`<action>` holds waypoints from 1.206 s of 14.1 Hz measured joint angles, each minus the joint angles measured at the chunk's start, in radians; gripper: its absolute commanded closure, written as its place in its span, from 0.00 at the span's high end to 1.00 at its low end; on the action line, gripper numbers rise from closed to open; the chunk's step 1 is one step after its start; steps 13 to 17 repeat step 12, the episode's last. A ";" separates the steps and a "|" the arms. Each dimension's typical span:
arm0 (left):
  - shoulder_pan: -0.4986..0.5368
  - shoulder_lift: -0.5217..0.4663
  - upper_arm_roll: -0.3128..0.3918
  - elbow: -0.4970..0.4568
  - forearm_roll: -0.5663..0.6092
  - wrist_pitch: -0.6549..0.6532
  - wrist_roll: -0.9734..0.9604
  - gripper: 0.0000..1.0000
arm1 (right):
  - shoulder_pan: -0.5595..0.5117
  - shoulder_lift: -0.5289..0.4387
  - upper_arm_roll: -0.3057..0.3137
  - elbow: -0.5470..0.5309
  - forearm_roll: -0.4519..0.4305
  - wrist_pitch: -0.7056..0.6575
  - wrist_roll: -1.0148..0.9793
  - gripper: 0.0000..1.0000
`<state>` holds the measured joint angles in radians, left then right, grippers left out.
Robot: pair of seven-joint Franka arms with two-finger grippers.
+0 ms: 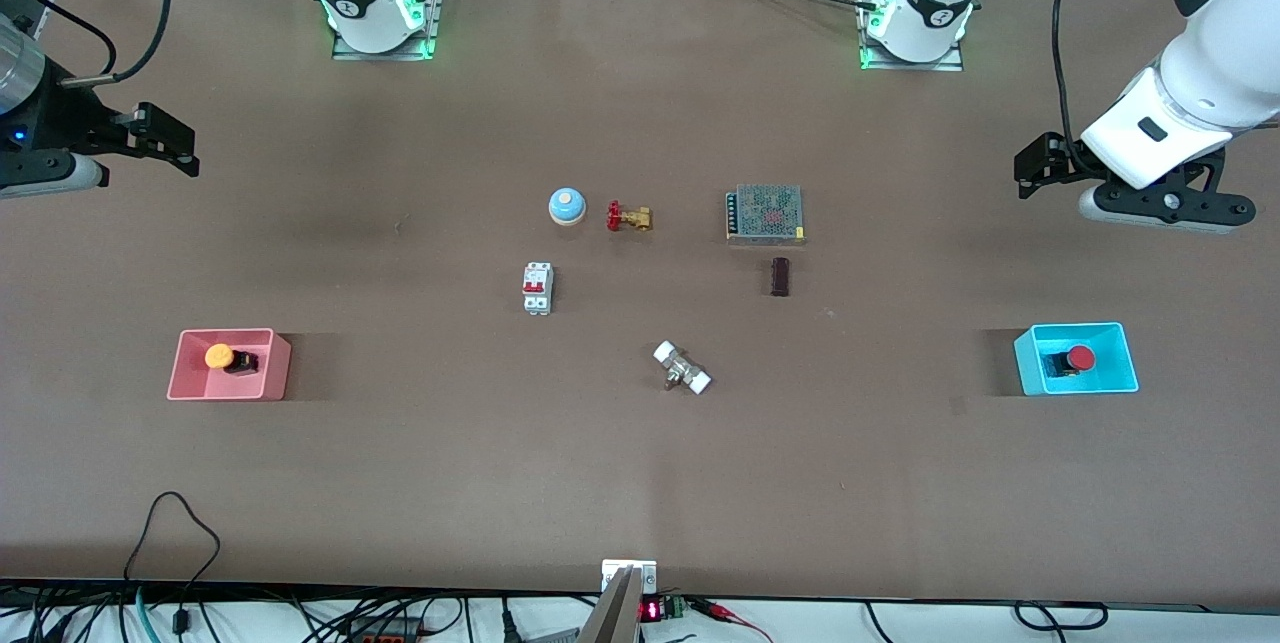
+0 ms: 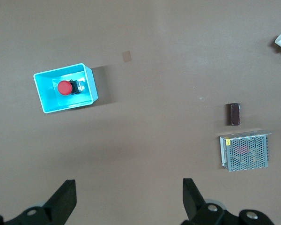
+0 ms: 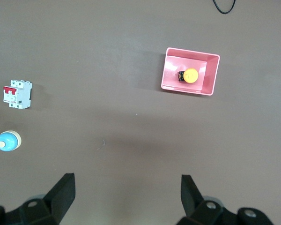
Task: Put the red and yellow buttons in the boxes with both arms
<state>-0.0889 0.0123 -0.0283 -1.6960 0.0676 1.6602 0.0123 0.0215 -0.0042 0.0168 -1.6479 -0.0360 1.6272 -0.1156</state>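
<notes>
The yellow button [image 1: 220, 357] lies in the pink box [image 1: 270, 378] toward the right arm's end of the table; the right wrist view shows the button [image 3: 190, 75] in the box [image 3: 213, 75]. The red button [image 1: 1079, 358] lies in the cyan box [image 1: 1125, 368] toward the left arm's end; the left wrist view shows this button [image 2: 64, 87] and box [image 2: 91, 84]. My right gripper [image 1: 165, 141] is open and empty, high over bare table at its end. My left gripper [image 1: 1040, 163] is open and empty, high over bare table at its end.
In the middle of the table lie a blue dome bell [image 1: 566, 206], a red-handled brass valve [image 1: 628, 217], a white circuit breaker [image 1: 537, 287], a metal mesh power supply [image 1: 766, 213], a small dark block [image 1: 780, 276] and a white-capped fitting [image 1: 682, 368].
</notes>
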 measured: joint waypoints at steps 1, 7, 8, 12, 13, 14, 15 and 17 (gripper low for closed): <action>0.000 0.000 0.000 0.000 0.000 0.000 0.000 1.00 | 0.002 0.001 0.000 0.001 -0.001 0.000 0.000 1.00; 0.000 0.000 0.000 0.000 -0.004 -0.001 0.000 1.00 | 0.007 0.028 0.000 0.022 0.011 0.000 0.002 1.00; 0.000 0.000 0.000 0.000 -0.004 -0.001 0.000 1.00 | 0.007 0.031 0.000 0.022 0.013 0.000 0.002 1.00; 0.000 0.000 0.000 0.000 -0.004 -0.001 0.000 1.00 | 0.007 0.039 0.000 0.023 0.013 0.000 0.002 1.00; 0.000 0.000 0.000 0.000 -0.004 -0.001 0.000 1.00 | 0.007 0.039 0.000 0.023 0.013 0.000 0.002 1.00; 0.000 0.000 0.000 0.000 -0.004 -0.001 0.000 1.00 | 0.007 0.039 0.000 0.023 0.013 0.000 0.002 1.00; 0.000 0.000 0.000 0.000 -0.004 -0.001 0.000 1.00 | 0.007 0.039 0.000 0.023 0.013 0.000 0.002 1.00; 0.000 0.000 0.000 0.000 -0.004 -0.001 0.000 1.00 | 0.007 0.039 0.000 0.023 0.013 0.000 0.002 1.00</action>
